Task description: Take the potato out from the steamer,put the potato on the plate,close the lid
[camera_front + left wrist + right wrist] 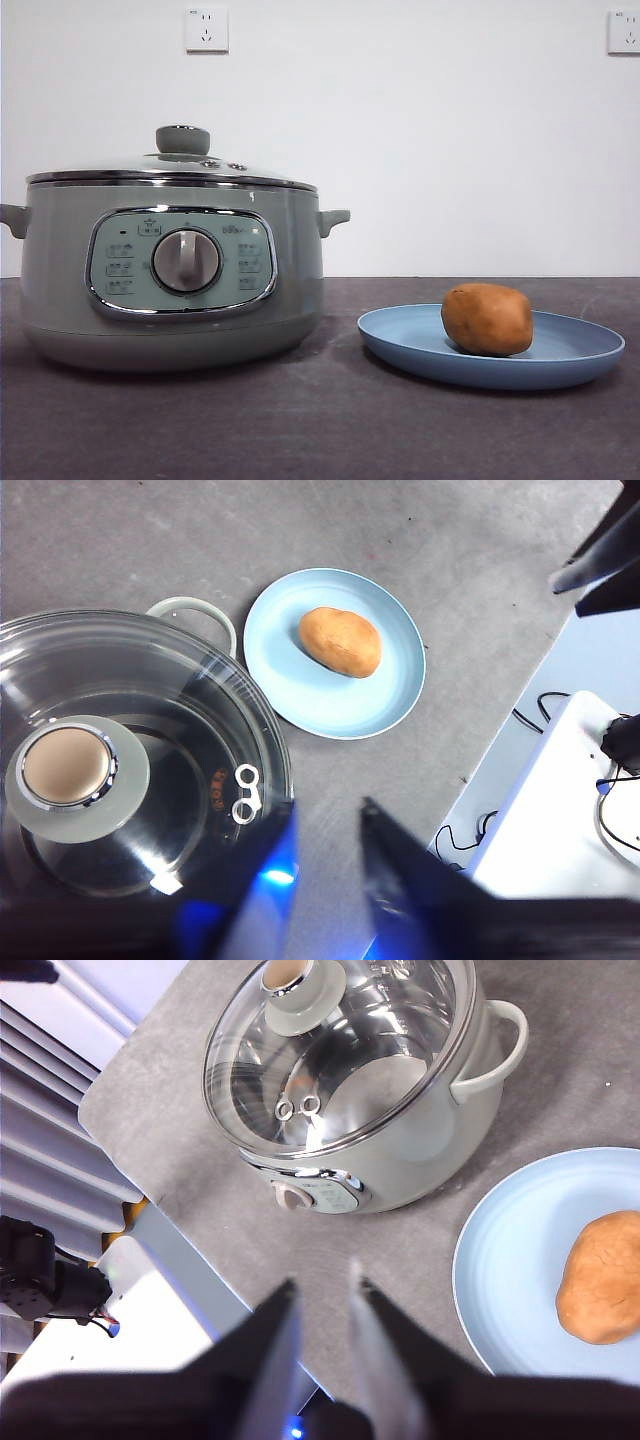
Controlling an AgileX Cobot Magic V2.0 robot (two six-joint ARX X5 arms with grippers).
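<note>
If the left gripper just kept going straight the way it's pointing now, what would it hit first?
Probably the bare grey table. The left gripper points between the steel-rimmed glass lid on the pale green steamer and the round blue plate holding the orange-brown potato. Depth is unclear.

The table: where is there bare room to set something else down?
Bare table runs along the front of the steamer and plate. The gap between those two is narrow. On the plate, open rim surrounds the potato. The lid covers the steamer.

Lab bench: bare wall point(420, 150), sockets point(206, 29).
</note>
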